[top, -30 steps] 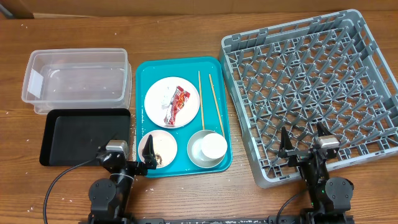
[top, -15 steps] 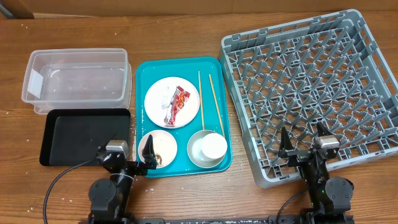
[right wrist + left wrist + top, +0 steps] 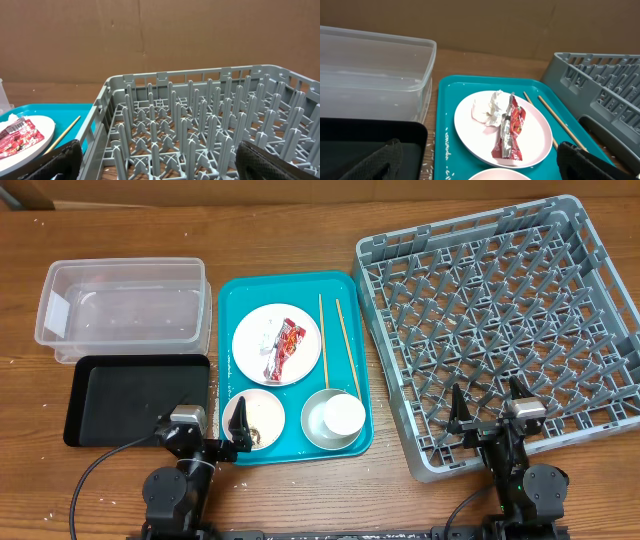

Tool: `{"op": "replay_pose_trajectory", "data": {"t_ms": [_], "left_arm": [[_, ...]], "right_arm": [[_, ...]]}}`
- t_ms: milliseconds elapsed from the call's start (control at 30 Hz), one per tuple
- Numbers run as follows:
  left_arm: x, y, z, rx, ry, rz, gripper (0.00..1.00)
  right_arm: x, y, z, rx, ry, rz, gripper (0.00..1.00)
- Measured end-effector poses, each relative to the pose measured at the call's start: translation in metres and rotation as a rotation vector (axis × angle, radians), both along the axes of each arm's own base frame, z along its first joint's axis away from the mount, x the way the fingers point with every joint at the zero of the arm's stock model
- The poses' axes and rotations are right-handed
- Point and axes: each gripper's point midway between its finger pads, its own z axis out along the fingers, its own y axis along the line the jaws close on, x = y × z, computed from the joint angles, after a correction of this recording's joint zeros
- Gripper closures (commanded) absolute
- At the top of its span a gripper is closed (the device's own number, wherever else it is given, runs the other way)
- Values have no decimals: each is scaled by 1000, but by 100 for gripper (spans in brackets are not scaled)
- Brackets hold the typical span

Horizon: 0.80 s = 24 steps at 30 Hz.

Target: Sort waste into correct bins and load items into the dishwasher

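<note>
A large pink plate [image 3: 262, 330] on the teal tray [image 3: 240, 292] holds a red wrapper [image 3: 286, 347] and a white paper wad [image 3: 266, 338]; the left wrist view shows the plate [image 3: 540, 130], wrapper [image 3: 512, 131] and wad [image 3: 490, 107]. A small pink dish [image 3: 256, 412] with brown scraps, a grey bowl [image 3: 314, 436] holding a white cup [image 3: 343, 416], and two chopsticks [image 3: 323, 340] lie on the tray. White grains [image 3: 446, 150] dot the tray. The clear tub [image 3: 125, 305] and black tray [image 3: 125, 400] sit left. The grey rack [image 3: 500, 320] sits right. My left gripper [image 3: 200, 442] and right gripper [image 3: 492, 412] are open and empty at the front edge.
The teal tray stands between the bins and the rack. The rack also fills the right wrist view [image 3: 200, 130]. A brown cardboard wall [image 3: 150, 35] stands behind the table. Scattered white grains lie on the wood near the black tray.
</note>
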Motion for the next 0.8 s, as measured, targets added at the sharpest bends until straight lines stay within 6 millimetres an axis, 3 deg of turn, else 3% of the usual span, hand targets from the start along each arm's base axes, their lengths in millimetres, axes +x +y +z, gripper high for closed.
{"op": "replay_pose_trajectory", "data": {"t_ms": [233, 567, 733, 800], "left_arm": [[0, 0, 0, 0, 0, 0, 0], [-1, -7, 1, -93, 9, -26, 0], [-2, -26, 39, -255, -114, -135, 0], [-5, -33, 47, -274, -122, -177, 0]], "right_arm": [[0, 1, 0, 1, -1, 3, 0], [-13, 45, 5, 293, 61, 270, 0], [-18, 55, 15, 372, 66, 339, 0], [-22, 57, 29, 378, 48, 352, 0]]}}
